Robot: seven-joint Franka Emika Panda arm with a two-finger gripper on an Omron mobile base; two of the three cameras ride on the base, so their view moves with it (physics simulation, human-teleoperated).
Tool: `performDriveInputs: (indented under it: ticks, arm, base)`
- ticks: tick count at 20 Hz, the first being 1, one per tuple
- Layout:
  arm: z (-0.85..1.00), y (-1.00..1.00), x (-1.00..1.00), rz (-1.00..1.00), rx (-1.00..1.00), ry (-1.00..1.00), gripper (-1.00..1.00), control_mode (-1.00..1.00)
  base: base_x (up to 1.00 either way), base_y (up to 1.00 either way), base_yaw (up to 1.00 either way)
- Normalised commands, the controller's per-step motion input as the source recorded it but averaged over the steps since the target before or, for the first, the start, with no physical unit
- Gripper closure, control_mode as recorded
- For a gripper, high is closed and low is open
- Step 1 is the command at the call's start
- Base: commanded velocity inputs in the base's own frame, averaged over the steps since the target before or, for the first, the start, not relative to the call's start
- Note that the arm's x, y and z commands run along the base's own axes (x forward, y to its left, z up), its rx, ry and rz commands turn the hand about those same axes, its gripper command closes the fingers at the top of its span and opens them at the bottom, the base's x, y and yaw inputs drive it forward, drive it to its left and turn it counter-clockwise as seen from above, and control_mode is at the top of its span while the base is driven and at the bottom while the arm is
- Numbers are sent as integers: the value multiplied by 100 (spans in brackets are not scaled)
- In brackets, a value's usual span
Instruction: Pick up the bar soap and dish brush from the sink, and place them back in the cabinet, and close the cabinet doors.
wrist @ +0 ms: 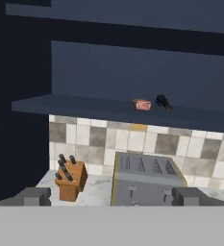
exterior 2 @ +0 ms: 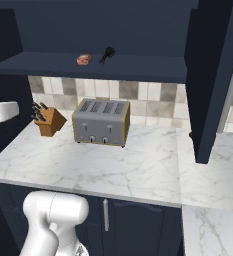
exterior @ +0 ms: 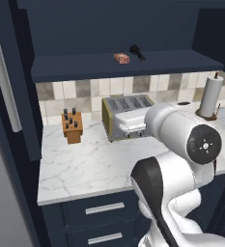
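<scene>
White marbled stone desk (exterior: 85,164) runs under the dark navy wall cabinet (exterior: 109,29), beige-and-grey tile backsplash (exterior: 85,94) between them. Cabinet stands open: left flat navy door panel with long vertical silver bar handle (exterior: 5,79) is swung out at the left edge of the left base view, the right door panel (exterior 2: 213,75) swung out at the right of the right base view. Navy inner shelf (exterior: 123,65) carries both task items, near its middle. The small reddish-orange bar soap with paler centre patch (exterior: 121,58) lies flat on the shelf; the small all-black dish brush with thin handle and round bristly head (exterior: 137,52) lies just beside it, to the soap's right in all three views, a small gap visible between them. On the desk below: boxy silver four-slot toaster with brass-coloured edges (exterior 2: 100,121) against the backsplash, wooden knife block with black handles (exterior 2: 49,120) to its left, white paper towel roll on a dark stand (exterior: 210,96) farther right. Navy drawers with short horizontal silver handles (exterior: 104,208) sit under the desk edge. Tool (wrist: 111,196) is released, tips spread wide, nothing between them, held well off the shelf and pointed toward toaster and cabinet.
</scene>
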Motion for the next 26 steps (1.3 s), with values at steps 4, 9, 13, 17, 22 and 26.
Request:
performDriveInputs:
  ticks: [4,9,13,17,22,26]
  arm:
    - [1,16,-69,0,0,-12,-100,-100]
    - [1,14,-67,0,0,-11,-100,-100]
    - [3,13,-62,0,0,-7,-100,-100]
    - [0,16,-40,1,0,-9,-100,-100]
    - [0,30,-18,4,0,-8,-100,-100]
    - [0,40,-16,4,0,-9,-100,-100]
  base:
    - [0,0,0]
    - [0,0,0]
    - [0,0,0]
    - [0,0,0]
    - [0,0,0]
    - [0,0,0]
